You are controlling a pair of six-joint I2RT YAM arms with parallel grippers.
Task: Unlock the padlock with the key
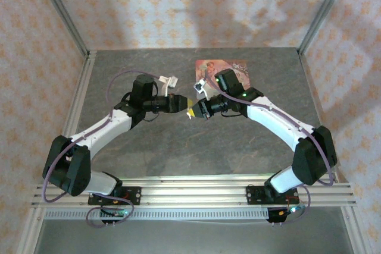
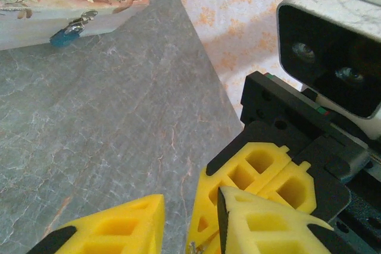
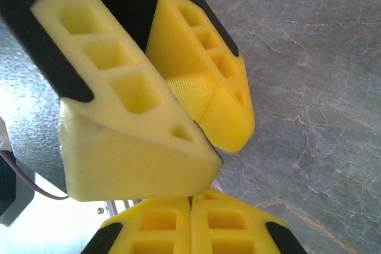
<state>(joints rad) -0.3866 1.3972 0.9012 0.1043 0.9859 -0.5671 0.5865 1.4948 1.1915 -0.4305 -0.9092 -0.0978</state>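
Pink box (image 1: pixel 228 67) sits at the far part of the grey counter (image 1: pixel 149 144), just behind the right arm. Its lid is shut, so the contents cannot be seen. In the left wrist view the padlock (image 2: pixel 66 35) hangs at the front edge of the box, blue body low and close to the counter, silvery shackle up at the clasp and fully seated. Both arms meet over mid-counter, tip to tip, near the box but apart from it. The left tool (image 2: pixel 190 206) is parted: the fingers stand spread, and the textured pad of one shows in the right wrist view. The right tool (image 3: pixel 190 203) is closed, fingers pressed flat along one seam. The key (image 2: pixel 191 247) shows as a thin pale metal sliver at the right tool's fingertips, apparently pinched there; it is too small to make out further.
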